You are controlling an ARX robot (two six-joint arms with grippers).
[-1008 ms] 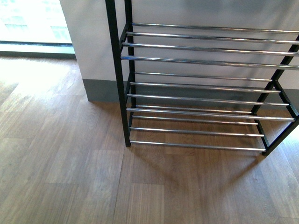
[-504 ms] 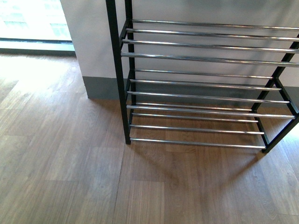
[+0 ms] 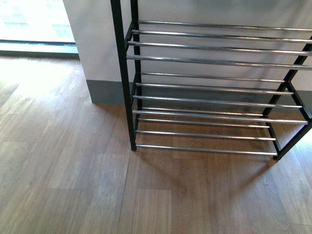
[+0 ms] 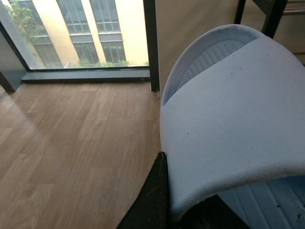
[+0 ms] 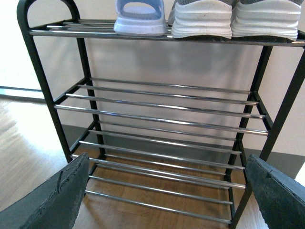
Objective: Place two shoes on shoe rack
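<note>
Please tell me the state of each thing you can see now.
Shoe rack: upright, lower shelves empty.
Two shoes: standing side by side on its top shelf.
Lilac slipper: on the top shelf, beside them.
White slipper: held by left gripper.
Right gripper: open, empty.

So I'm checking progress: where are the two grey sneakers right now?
In the right wrist view, both grey sneakers sit side by side on the shoe rack's top shelf, heels outward, next to a pale blue slide sandal.

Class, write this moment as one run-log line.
sneakers: both on shoe rack top shelf, beside slipper | left gripper: holds white slipper | right gripper: open, empty
</note>
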